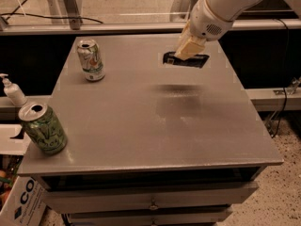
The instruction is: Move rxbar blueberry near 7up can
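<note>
"CO" on cardboard box [18, 206]

The gripper [182, 55] holds the rxbar blueberry [194, 61] above the table [141, 131].
</note>
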Controlling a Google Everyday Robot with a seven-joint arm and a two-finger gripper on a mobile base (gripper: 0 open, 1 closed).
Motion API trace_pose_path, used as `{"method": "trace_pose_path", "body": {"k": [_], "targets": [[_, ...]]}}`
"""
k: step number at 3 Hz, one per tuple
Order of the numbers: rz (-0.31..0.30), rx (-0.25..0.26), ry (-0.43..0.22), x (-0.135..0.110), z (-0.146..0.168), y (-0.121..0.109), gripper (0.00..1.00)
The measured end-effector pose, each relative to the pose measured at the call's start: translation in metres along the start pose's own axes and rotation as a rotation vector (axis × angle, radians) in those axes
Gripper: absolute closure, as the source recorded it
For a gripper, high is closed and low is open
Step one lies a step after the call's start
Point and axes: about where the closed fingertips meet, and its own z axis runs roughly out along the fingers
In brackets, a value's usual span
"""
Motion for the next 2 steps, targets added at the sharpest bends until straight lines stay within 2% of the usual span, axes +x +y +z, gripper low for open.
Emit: {"method": "trace_pose_path", "body": {"k": [2], "targets": [[-0.115, 0.017, -0.058, -0.073, 0.026, 0.005, 1.00]]}}
